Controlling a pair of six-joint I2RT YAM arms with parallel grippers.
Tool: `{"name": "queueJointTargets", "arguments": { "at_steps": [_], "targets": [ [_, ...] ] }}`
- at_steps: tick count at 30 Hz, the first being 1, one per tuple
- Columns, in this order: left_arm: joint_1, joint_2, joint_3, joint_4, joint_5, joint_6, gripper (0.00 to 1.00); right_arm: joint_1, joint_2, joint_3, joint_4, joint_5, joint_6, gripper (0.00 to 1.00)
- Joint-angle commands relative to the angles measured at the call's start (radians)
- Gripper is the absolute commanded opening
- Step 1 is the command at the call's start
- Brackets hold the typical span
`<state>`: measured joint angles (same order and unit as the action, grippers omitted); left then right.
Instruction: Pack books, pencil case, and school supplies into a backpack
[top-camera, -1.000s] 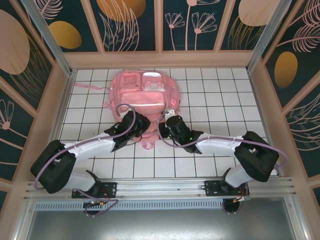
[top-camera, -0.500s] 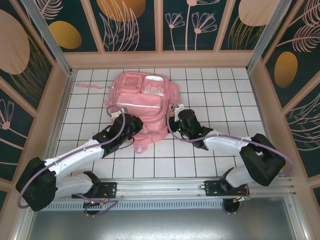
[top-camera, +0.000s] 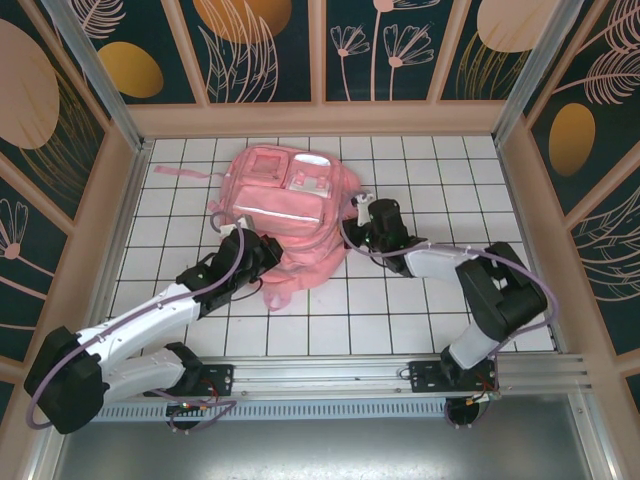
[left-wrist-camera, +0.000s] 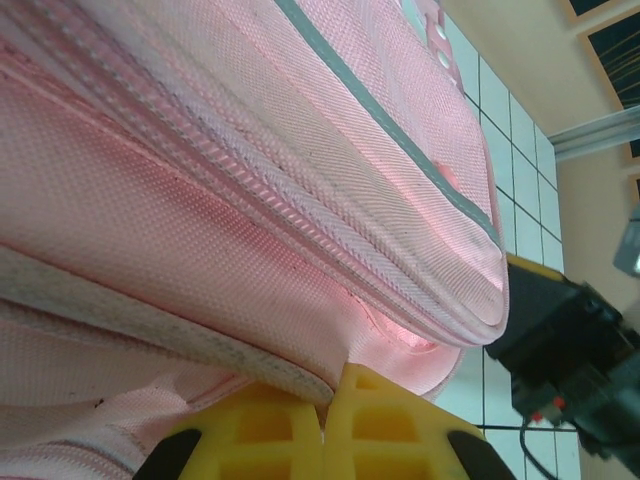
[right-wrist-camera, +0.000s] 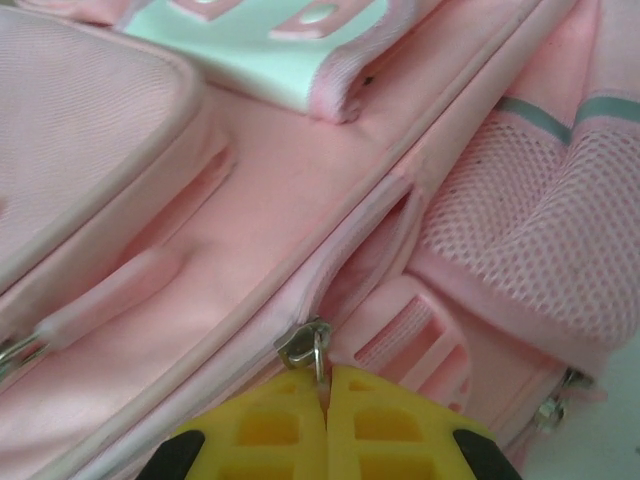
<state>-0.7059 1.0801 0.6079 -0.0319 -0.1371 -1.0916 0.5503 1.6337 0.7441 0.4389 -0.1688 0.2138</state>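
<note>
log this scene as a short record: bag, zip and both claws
backpack: pink, lying flat on the tiled table, front pockets facing up
left claw: shut, pinching a fabric edge of the backpack
right claw: shut on the zipper pull
zip opening: short gap parted just past the slider

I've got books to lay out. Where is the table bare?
The table is bare at far right, between backpack and right wall, and along the near strip between left arm and right arm. Crowded at the backpack's near edge, where both arms reach it.
</note>
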Motion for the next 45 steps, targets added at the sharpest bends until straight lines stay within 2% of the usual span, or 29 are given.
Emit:
{"name": "queueJointTargets", "arguments": {
  "at_steps": [1, 5, 12, 18, 25, 26, 27, 29, 30, 31, 32, 34, 35, 37, 39, 41, 45],
  "targets": [
    [0.029, -0.063, -0.009, -0.066, -0.062, 0.064, 0.00, -0.107, 0.092, 0.064, -0.046, 0.154, -0.012, 0.00],
    [0.035, -0.071, -0.017, -0.068, -0.053, 0.066, 0.00, -0.142, 0.171, 0.135, -0.089, 0.166, -0.012, 0.00],
    [0.043, -0.064, -0.024, -0.053, -0.034, 0.073, 0.00, -0.188, 0.203, 0.189, -0.121, 0.172, -0.010, 0.00],
    [0.043, 0.018, -0.023, 0.057, 0.032, 0.051, 0.00, -0.195, 0.198, 0.212, -0.145, 0.180, -0.029, 0.00],
    [0.043, 0.143, 0.061, 0.130, 0.088, 0.054, 0.00, -0.221, 0.192, 0.250, -0.190, 0.192, -0.035, 0.00],
    [0.042, 0.153, 0.069, 0.135, 0.092, 0.054, 0.02, -0.223, 0.191, 0.255, -0.193, 0.188, -0.037, 0.00],
    [0.042, 0.160, 0.080, 0.139, 0.097, 0.060, 0.10, -0.225, 0.189, 0.260, -0.195, 0.188, -0.043, 0.00],
    [0.042, 0.157, 0.095, 0.125, 0.088, 0.071, 0.19, -0.223, 0.182, 0.263, -0.193, 0.149, -0.052, 0.00],
    [0.042, 0.151, 0.106, 0.109, 0.078, 0.082, 0.31, -0.223, 0.172, 0.260, -0.189, 0.137, -0.052, 0.00],
    [0.042, 0.144, 0.117, 0.089, 0.067, 0.093, 0.47, -0.224, 0.160, 0.255, -0.184, 0.121, -0.050, 0.05],
    [0.042, 0.138, 0.126, 0.068, 0.059, 0.104, 0.59, -0.223, 0.148, 0.251, -0.183, 0.106, -0.050, 0.13],
    [0.042, 0.126, 0.153, 0.016, 0.036, 0.134, 0.75, -0.222, 0.106, 0.237, -0.181, 0.077, -0.034, 0.34],
    [0.042, 0.122, 0.166, -0.008, 0.024, 0.146, 0.77, -0.222, 0.084, 0.226, -0.180, 0.070, -0.028, 0.40],
    [0.042, 0.109, 0.187, -0.065, -0.013, 0.178, 0.97, -0.222, 0.024, 0.197, -0.177, 0.066, -0.014, 0.51],
    [0.043, 0.097, 0.210, -0.122, -0.084, 0.217, 0.98, -0.221, -0.053, 0.149, -0.165, 0.075, 0.000, 0.66],
    [0.045, 0.088, 0.240, -0.185, -0.161, 0.259, 0.98, -0.221, -0.144, 0.087, -0.136, 0.086, 0.017, 0.99],
    [0.067, 0.071, 0.272, -0.232, -0.349, 0.326, 0.99, -0.224, -0.345, -0.054, -0.064, 0.166, 0.034, 0.99]
  ]
}}
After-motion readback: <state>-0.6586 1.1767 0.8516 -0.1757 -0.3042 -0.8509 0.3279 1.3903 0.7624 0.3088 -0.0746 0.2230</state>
